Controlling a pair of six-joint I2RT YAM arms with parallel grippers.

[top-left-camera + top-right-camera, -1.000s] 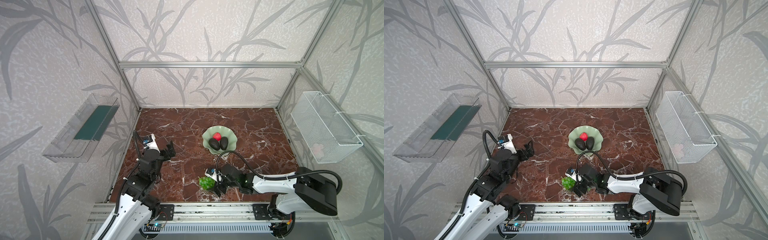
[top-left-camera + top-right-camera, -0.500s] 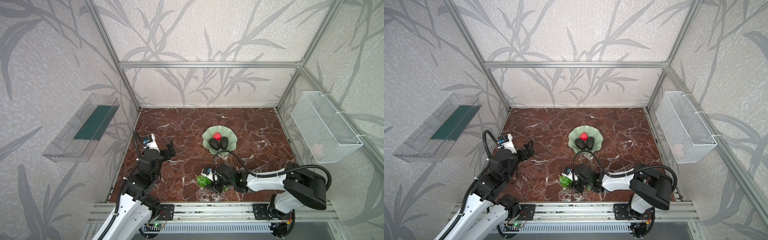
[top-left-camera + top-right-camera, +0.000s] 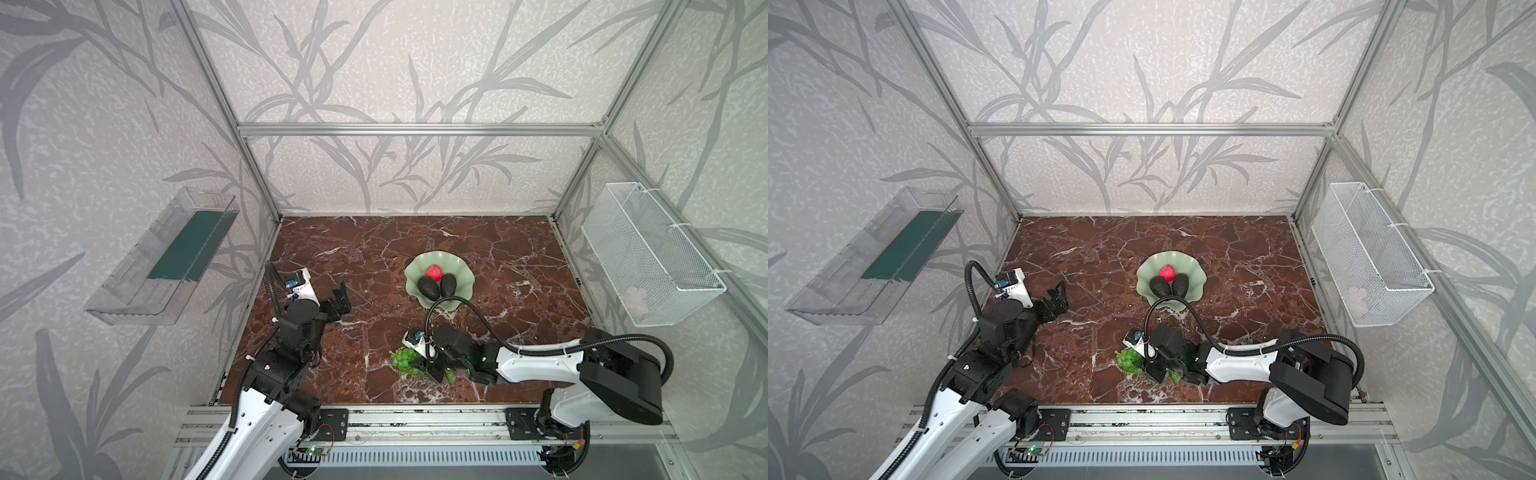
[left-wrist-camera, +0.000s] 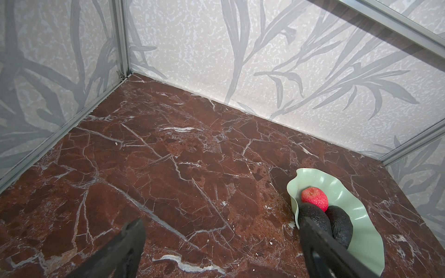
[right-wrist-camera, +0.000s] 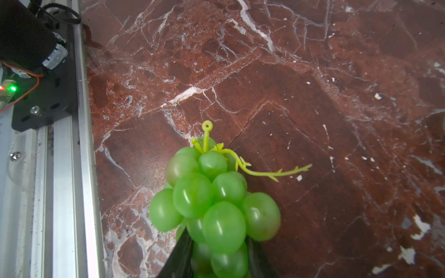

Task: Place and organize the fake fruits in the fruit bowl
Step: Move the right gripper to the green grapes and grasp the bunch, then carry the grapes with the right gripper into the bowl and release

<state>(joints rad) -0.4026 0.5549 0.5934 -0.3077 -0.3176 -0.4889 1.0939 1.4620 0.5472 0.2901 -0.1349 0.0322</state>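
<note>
The bunch of green grapes point(image 3: 404, 360) point(image 3: 1128, 360) lies on the marble floor near the front edge. My right gripper point(image 3: 419, 366) point(image 3: 1148, 366) is low over it, and in the right wrist view its two black fingers press both sides of the grapes point(image 5: 212, 199), shut on them. The pale green fruit bowl point(image 3: 454, 266) point(image 3: 1187, 266) point(image 4: 337, 185) holds the red fruit point(image 3: 434, 272) point(image 4: 315, 197) and two dark avocados point(image 3: 429, 287) point(image 3: 449, 284) point(image 4: 340, 226). My left gripper point(image 3: 341, 300) point(image 3: 1059, 299) point(image 4: 220, 222) hovers open and empty to the left of the bowl.
A white wire basket point(image 3: 648, 257) hangs on the right wall and a clear plastic tray point(image 3: 162, 257) on the left wall. The aluminium front rail point(image 5: 81, 144) runs close beside the grapes. The right arm's cable point(image 3: 457, 303) arches just in front of the bowl.
My right gripper slid left onto the grapes and its fingers closed around the bunch. The left arm, the bowl and the fruits in it stayed still.
</note>
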